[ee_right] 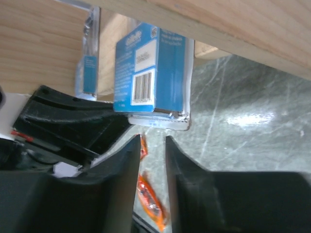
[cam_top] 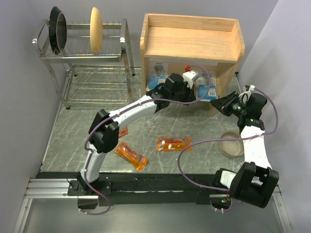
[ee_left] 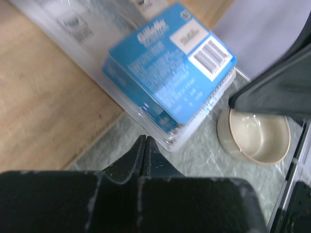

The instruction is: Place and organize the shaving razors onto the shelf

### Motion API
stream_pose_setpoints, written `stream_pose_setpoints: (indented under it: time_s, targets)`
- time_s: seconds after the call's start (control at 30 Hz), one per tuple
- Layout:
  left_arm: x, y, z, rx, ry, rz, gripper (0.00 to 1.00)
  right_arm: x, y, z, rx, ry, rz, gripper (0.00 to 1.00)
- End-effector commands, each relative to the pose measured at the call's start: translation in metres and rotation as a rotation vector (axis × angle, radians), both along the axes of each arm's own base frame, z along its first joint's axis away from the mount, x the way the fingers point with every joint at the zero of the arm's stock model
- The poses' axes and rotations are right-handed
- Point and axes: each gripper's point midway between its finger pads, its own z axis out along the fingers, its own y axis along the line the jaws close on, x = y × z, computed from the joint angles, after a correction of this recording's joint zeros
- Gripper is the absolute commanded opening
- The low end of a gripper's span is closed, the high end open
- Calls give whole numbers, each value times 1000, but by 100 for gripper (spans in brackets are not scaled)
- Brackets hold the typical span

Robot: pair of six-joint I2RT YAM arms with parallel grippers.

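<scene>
Overhead: three orange packets (cam_top: 173,144) on the table (cam_top: 194,126), two blue cards (cam_top: 156,73) in the shelf (cam_top: 192,46) lower tier. Left wrist: one card at the shelf edge; left gripper (ee_left: 145,141) pressed closed, empty. Right wrist: two cards; right gripper (ee_right: 153,141) narrowly parted, empty.

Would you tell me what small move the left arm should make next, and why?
Probably a gentle push forward with the shut left pincer, nudging the blue blister card deeper: its near corner seems to hang past the shelf floor over the table, and the pincer tips sit just short of it, holding nothing.
</scene>
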Motion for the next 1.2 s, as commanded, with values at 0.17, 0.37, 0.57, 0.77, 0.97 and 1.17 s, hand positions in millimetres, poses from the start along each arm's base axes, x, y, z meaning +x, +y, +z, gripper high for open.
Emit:
stream_pose_setpoints:
  time_s: [0.17,0.37,0.57,0.77,0.97,1.17]
  targets:
    - [19,-11,41,-88,-77,99,1,13,12,1,4,-47,24,16]
    - [27,0,44,-66,-93,166,1,31,15,8,29,-61,19,17]
    - [39,5,42,-44,-128,210,2,46,18,13,41,-73,16,18]
    - [41,3,47,-55,-134,213,2,59,15,21,50,-87,0,20]
    - [32,12,47,-30,-135,201,2,68,10,24,34,-91,-13,22]
    - [16,37,48,16,-160,182,8,67,3,24,-3,-79,-22,25]
